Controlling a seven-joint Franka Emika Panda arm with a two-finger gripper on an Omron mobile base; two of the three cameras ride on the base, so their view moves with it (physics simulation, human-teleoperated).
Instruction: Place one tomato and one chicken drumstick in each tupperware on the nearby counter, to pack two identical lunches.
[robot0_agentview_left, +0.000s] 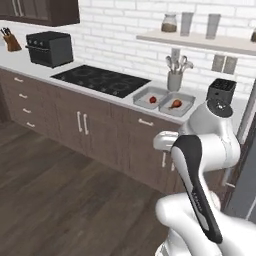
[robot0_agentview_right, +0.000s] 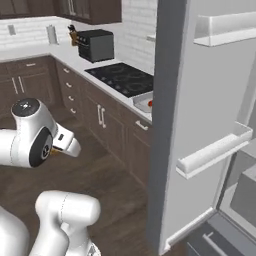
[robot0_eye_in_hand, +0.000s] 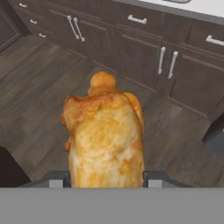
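Note:
In the hand view my gripper (robot0_eye_in_hand: 104, 180) is shut on a golden-brown chicken drumstick (robot0_eye_in_hand: 105, 135), fat end between the fingers, thin end pointing away over the wood floor. Two grey tupperware trays sit side by side on the counter (robot0_agentview_left: 125, 97), right of the cooktop. The left tupperware (robot0_agentview_left: 150, 95) holds a red tomato (robot0_agentview_left: 152, 99). The right tupperware (robot0_agentview_left: 179, 104) holds another drumstick (robot0_agentview_left: 175, 104). In the right base view a corner of the tupperware (robot0_agentview_right: 142, 102) and the tomato (robot0_agentview_right: 150, 103) peek out beside the fridge door. My hand hangs low in front of the cabinets, short of the counter.
A black cooktop (robot0_agentview_left: 102, 80), a grey utensil holder (robot0_agentview_left: 174, 80) behind the trays and a black toaster (robot0_agentview_left: 221, 91) share the counter. An open fridge door (robot0_agentview_right: 200, 115) stands close on the right. Dark cabinets (robot0_eye_in_hand: 144, 57) lie ahead, with wood floor (robot0_agentview_left: 60, 190) to the left.

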